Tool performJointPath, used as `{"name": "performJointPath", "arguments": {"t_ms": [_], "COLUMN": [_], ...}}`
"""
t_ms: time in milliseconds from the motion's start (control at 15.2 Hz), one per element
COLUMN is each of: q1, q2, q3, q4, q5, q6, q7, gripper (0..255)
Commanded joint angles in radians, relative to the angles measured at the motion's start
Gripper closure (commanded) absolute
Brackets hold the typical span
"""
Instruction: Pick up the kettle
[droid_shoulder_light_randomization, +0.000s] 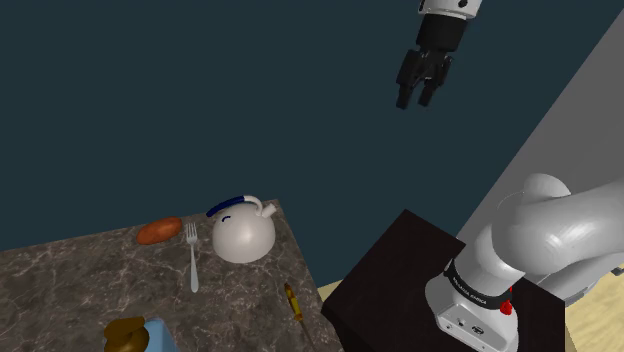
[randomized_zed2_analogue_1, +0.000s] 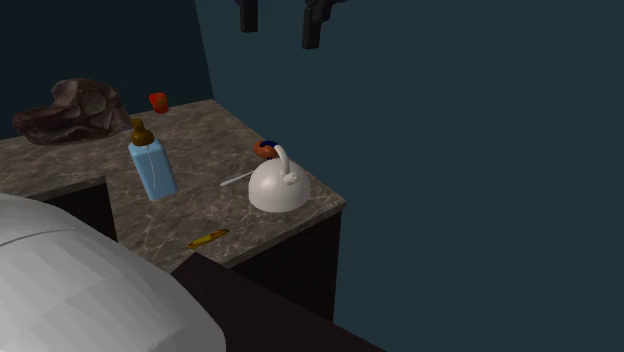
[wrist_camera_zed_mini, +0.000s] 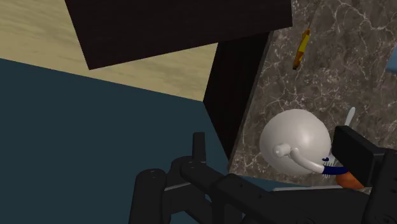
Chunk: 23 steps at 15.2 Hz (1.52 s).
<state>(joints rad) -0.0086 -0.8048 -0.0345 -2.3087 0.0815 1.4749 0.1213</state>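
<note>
The gripper (droid_shoulder_light_randomization: 415, 98) hangs high, fingers (randomized_zed2_analogue_1: 311, 30) apart, empty. The white kettle (droid_shoulder_light_randomization: 241, 236) stands far below, at the countertop's (droid_shoulder_light_randomization: 90, 272) corner.

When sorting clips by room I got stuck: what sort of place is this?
Probably a kitchen: a marbled counter holding a kettle, a fork and a bottle.

kettle (droid_shoulder_light_randomization: 243, 238) 1 | fork (droid_shoulder_light_randomization: 192, 258) 1 | bottle (randomized_zed2_analogue_1: 152, 165) 1 | sweet potato (droid_shoulder_light_randomization: 159, 231) 1

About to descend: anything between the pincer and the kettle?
Nothing visible: clear air from the open black pincer, high up, down to the white domed kettle; the silver fork lies beside it.
</note>
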Motion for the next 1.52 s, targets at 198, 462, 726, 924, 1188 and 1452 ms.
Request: {"name": "performJointPath", "arguments": {"t_ms": [198,462,726,924,1188,1452], "q1": [0.032,0.073,0.108,0.133,0.163,0.189], "q2": [0.095,0.231,0.371,0.478,0.621,0.761], "q3": [-0.004,-0.004,0.003,0.012,0.030,0.053], "q4": [-0.003,0.009,0.038,0.070,0.122,0.184], "q5": [-0.019,-0.040,-0.059,-0.074,-0.097,-0.125], "q6": [0.080,0.180,0.272,0.333,0.405,0.467], "q7": [-0.080,-0.182,-0.277,-0.343,-0.423,-0.494], "gripper": [0,0,0,0,0,0]}}
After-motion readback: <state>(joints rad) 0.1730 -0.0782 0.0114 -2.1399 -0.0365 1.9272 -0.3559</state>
